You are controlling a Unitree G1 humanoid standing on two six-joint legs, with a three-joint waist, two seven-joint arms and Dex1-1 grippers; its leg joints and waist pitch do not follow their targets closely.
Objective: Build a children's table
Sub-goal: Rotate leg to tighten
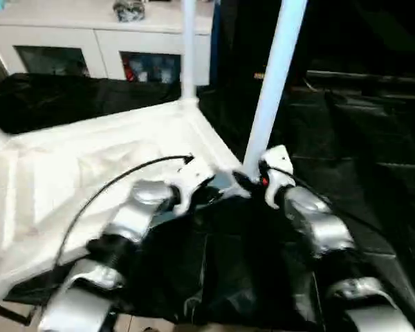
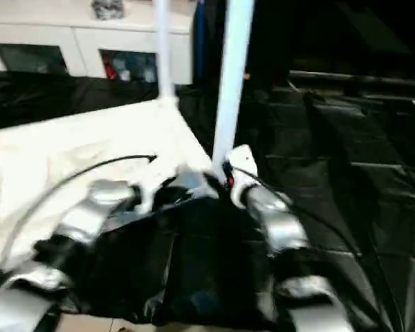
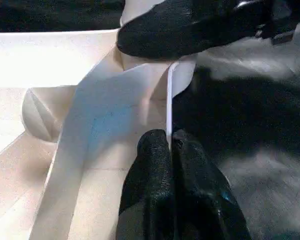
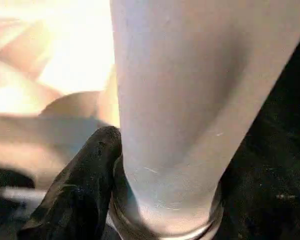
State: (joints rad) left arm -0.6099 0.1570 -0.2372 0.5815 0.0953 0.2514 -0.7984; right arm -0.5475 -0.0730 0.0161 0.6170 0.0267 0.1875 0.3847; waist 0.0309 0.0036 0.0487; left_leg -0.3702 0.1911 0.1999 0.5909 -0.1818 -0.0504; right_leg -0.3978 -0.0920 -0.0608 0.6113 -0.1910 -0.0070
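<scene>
While our left pincer pinches the tabletop rim at five o'clock on the bench, our right pincer clasps the leg base; light, stiff, slippery plastic, best gripped low near the socket.

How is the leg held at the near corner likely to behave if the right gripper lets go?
The leg leans noticeably, so it may not be fully seated and could tip. It looks like a stiff, hollow plastic tube, probably light. Its smooth surface might slip in the right gripper.
</scene>
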